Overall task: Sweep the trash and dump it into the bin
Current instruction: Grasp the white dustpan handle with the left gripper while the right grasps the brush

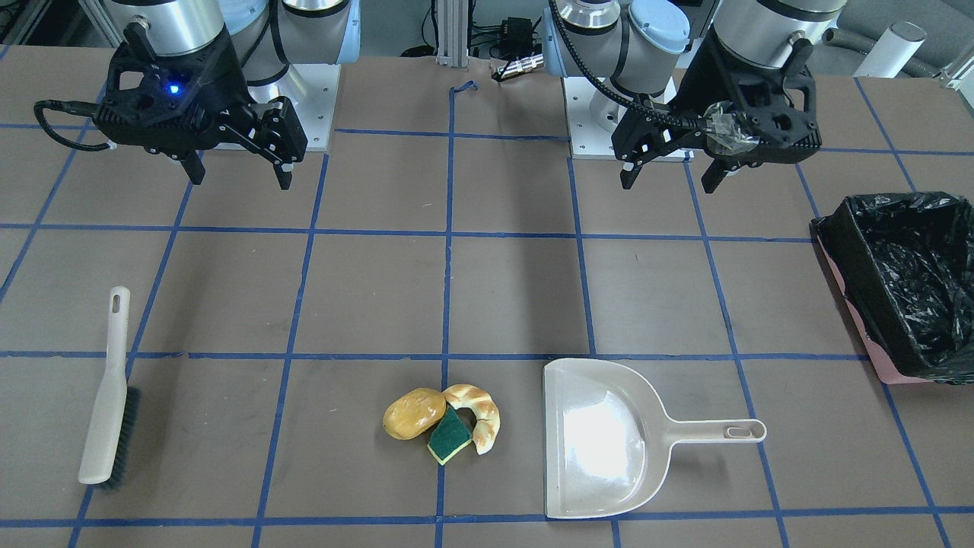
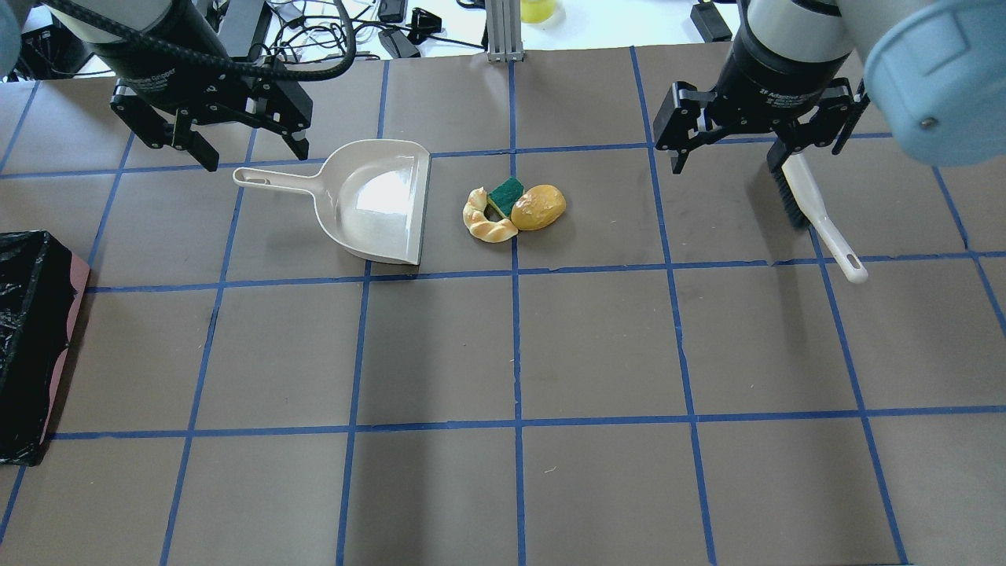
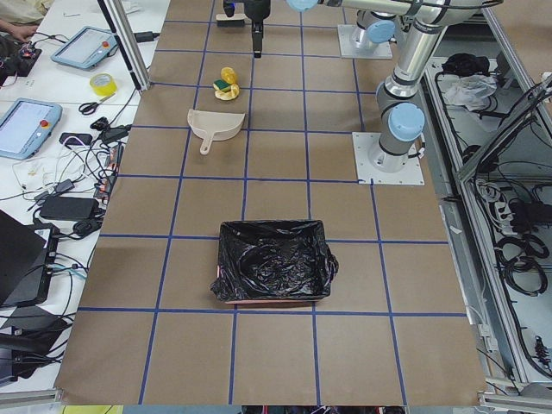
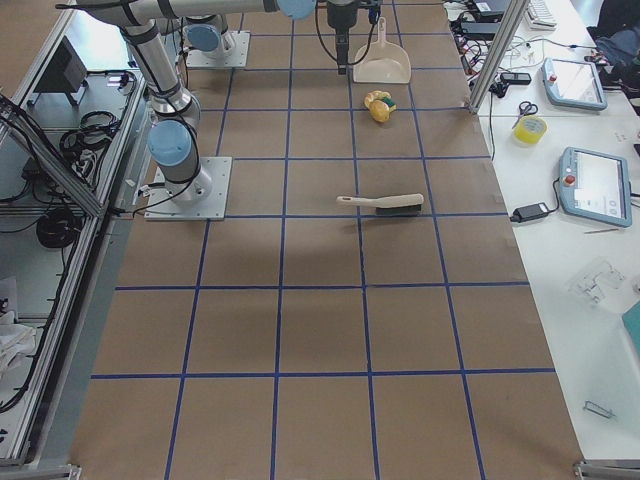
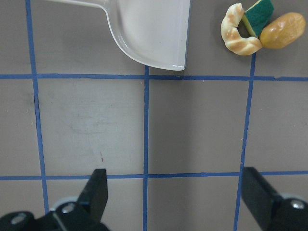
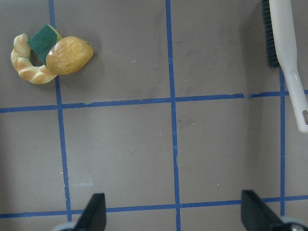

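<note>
The trash lies in one clump on the table: a golden-brown bread roll [image 1: 413,413] [image 2: 538,207], a tan croissant [image 1: 481,417] [image 2: 486,226] and a green-and-yellow sponge [image 1: 449,438] [image 2: 505,194] between them. The pink bin [image 1: 873,352] with its black bag stands at the table's end on the robot's left [image 2: 72,299] [image 3: 272,272]. My left gripper [image 1: 667,183] [image 2: 255,157] [image 5: 175,197] is open and empty, raised near the dustpan's handle. My right gripper [image 1: 240,181] [image 2: 725,163] [image 6: 174,216] is open and empty, raised beside the brush.
A beige dustpan [image 1: 601,438] [image 2: 377,200] [image 5: 149,29] lies flat, its open edge facing the trash a short gap away. A beige hand brush [image 1: 106,396] [image 2: 817,212] [image 6: 288,57] lies on the other side of the trash. Blue tape lines grid the brown table.
</note>
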`<control>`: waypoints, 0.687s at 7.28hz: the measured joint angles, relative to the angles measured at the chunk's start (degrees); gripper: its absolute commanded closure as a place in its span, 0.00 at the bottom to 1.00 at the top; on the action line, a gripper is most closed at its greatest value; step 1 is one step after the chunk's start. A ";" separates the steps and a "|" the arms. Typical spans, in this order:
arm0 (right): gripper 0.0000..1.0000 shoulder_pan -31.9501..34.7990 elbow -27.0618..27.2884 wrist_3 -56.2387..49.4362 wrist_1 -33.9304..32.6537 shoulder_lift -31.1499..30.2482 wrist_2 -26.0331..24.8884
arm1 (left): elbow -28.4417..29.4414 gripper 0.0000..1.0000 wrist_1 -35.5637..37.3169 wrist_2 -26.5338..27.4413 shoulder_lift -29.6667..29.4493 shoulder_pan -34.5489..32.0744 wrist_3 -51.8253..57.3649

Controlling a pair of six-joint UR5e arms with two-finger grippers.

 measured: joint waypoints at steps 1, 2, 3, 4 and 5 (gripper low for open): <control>0.00 -0.01 0.00 -0.06 0.06 0.00 -0.10 | 0.16 0.00 -0.08 0.01 -0.26 0.01 0.00; 0.00 -0.05 -0.02 -0.21 -0.02 0.00 -0.23 | 0.17 0.00 -0.04 0.05 -0.38 0.04 0.22; 0.00 -0.10 -0.22 -0.32 -0.21 -0.07 -0.37 | 0.25 0.00 0.02 0.07 -0.55 0.08 1.02; 0.00 -0.21 -0.51 -0.33 0.10 -0.19 -0.54 | 0.37 0.00 0.03 0.09 -0.94 0.23 2.74; 0.00 -0.32 -0.67 -0.26 2.46 -0.26 -0.48 | 0.30 0.00 0.14 0.17 -1.85 1.22 7.44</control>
